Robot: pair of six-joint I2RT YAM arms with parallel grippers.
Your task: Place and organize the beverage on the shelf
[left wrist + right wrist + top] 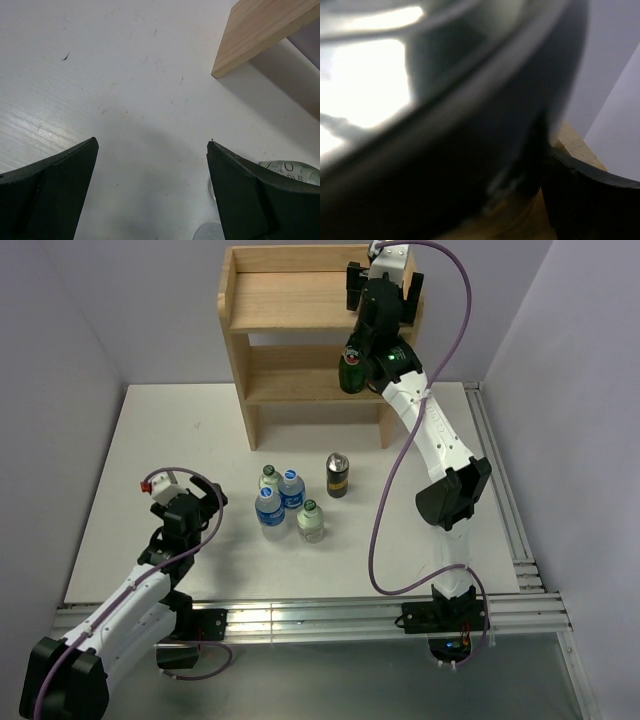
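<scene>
The wooden shelf (pixel 290 290) stands at the back of the table. My right gripper (pixel 352 368) is shut on a dark can (pixel 349 371) and holds it at the right end of the shelf's upper tier. In the right wrist view the can (pixel 445 130) fills the frame, blurred, with one finger (pixel 590 200) beside it. On the table stand a second dark can (pixel 337 476), two blue-labelled bottles (pixel 269 507) (pixel 291 489) and two green-capped bottles (pixel 268 476) (pixel 311 522). My left gripper (pixel 195 498) (pixel 152 145) is open and empty over bare table, left of the bottles.
A shelf leg (pixel 255 35) shows at the upper right of the left wrist view, and a clear bottle (pixel 287 170) sits behind the right finger. Aluminium rails (pixel 500 500) run along the table's right and near edges. Walls close in the back and sides.
</scene>
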